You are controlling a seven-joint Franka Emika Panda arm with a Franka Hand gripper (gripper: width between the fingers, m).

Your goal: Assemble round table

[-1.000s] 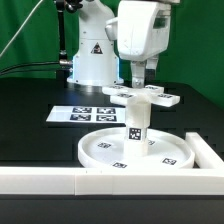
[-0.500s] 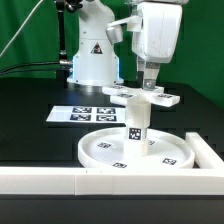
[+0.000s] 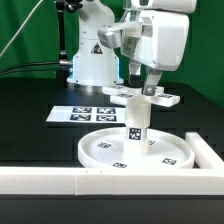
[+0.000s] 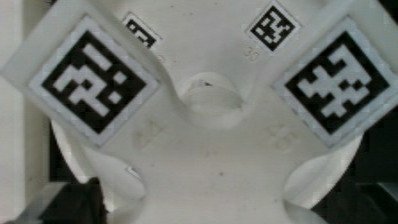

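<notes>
We are seeing the exterior view evenly and brightly lit, with soft shadows lying under the round disc (image 3: 137,149) on the dark bench (image 3: 30,125). The white plastic is glaring slightly, washing out detail. The picture is looking coarse and a little soft. In the wrist view, the cross-shaped piece (image 4: 199,120) is filling the frame, only a little soft, its tags showing clearly.

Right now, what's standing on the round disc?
The short post stands upright on the disc, near its middle. Tags show on the disc floor around it. The post's foot joint can't be made out. The cross-shaped piece sits on top of the post, under the gripper.
</notes>
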